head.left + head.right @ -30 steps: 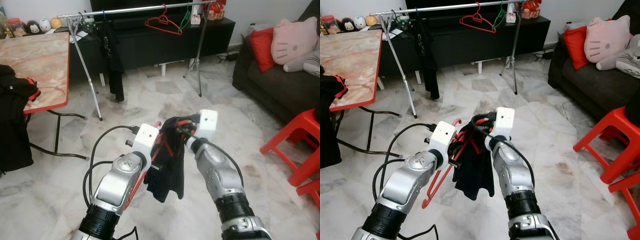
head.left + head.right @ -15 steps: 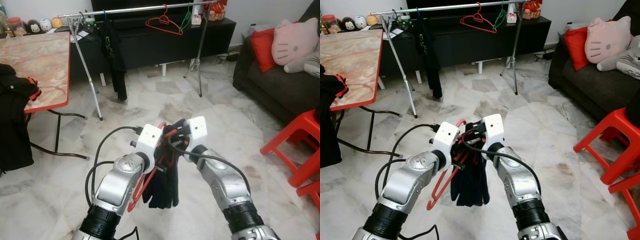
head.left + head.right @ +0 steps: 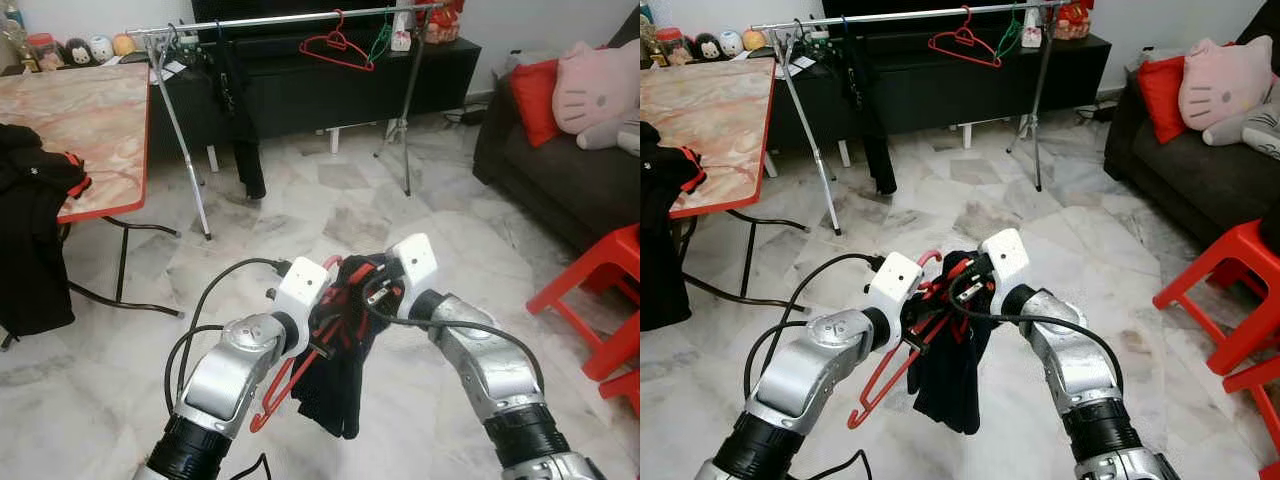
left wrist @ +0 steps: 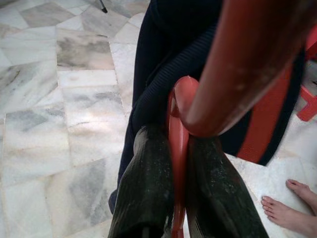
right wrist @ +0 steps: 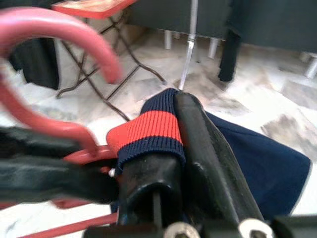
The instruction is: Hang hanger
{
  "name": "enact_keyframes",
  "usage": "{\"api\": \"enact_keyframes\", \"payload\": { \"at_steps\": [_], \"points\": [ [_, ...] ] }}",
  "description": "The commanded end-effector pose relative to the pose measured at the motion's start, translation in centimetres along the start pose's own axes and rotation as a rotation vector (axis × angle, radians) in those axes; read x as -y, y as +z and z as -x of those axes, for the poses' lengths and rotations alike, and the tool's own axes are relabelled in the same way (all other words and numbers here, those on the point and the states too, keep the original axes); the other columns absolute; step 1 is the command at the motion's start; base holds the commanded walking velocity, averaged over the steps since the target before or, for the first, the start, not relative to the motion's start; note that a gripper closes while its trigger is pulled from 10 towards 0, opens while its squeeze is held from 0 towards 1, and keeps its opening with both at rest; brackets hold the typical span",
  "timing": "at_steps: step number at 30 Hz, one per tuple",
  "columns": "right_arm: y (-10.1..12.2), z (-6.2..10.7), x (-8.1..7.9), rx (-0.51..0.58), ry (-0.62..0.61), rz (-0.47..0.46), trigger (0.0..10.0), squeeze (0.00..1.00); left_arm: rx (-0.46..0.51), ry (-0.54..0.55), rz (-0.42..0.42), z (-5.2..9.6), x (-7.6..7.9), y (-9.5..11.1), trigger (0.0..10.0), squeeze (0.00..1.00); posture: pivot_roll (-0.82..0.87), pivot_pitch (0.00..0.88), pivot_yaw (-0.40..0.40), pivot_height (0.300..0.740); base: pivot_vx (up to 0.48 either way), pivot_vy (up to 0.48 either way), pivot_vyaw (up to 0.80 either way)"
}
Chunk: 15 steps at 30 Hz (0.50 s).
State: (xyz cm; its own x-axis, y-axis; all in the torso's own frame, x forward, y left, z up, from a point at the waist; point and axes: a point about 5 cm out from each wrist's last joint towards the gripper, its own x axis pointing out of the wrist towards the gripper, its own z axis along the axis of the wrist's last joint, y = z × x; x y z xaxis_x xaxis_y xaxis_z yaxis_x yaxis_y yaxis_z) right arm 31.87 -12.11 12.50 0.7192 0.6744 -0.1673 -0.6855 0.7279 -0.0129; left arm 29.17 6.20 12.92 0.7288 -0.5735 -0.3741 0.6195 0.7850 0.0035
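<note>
Standing well beyond the arms, across bare marble floor [image 3: 330, 205], the clothes rail [image 3: 290, 17] is the landmark; it already carries a dark garment [image 3: 240, 120] and an empty red hanger [image 3: 337, 46]. Far short of that rail, the navy garment [image 3: 335, 385] droops between both wrists, only partly draped on the red hanger [image 3: 885, 375]. The left gripper [image 4: 179, 163] is clenched on the hanger's thin bar; the right gripper [image 5: 181, 148] pinches the garment's red-banded cuff [image 5: 143, 130]. The likely risk is cloth sliding off the tilted hanger during the walk to the rail. A person's bare feet [image 4: 292, 208] stand close by, so swinging arms could brush them.
</note>
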Motion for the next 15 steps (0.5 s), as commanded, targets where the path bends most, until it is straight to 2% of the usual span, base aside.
{"api": "enact_keyframes", "payload": {
  "at_steps": [1,4,8,15],
  "points": [
    [1.1,0.2,-0.6,0.043,0.061,0.045,10.0,0.00,0.038,-0.005,0.001,0.3,0.0,0.7,10.0,0.00,0.03,0.000,-0.040,0.740,0.000,0.000,0.00],
    [0.9,1.0,-0.5,0.035,0.099,0.061,10.0,0.00,0.068,0.011,0.010,0.4,-0.3,1.1,10.0,0.00,0.03,0.000,-0.040,0.740,0.000,0.000,0.00],
    [0.5,2.1,1.1,0.011,0.013,0.052,10.0,0.00,0.095,0.039,0.031,0.5,-0.9,1.4,10.0,0.00,0.03,0.000,-0.039,0.740,0.000,0.000,0.00],
    [-0.6,3.6,0.5,-0.065,0.084,0.083,10.0,0.00,0.115,0.049,0.036,0.5,-1.2,1.6,10.0,0.00,0.02,0.000,-0.034,0.740,0.000,0.000,0.00]
  ]
}}
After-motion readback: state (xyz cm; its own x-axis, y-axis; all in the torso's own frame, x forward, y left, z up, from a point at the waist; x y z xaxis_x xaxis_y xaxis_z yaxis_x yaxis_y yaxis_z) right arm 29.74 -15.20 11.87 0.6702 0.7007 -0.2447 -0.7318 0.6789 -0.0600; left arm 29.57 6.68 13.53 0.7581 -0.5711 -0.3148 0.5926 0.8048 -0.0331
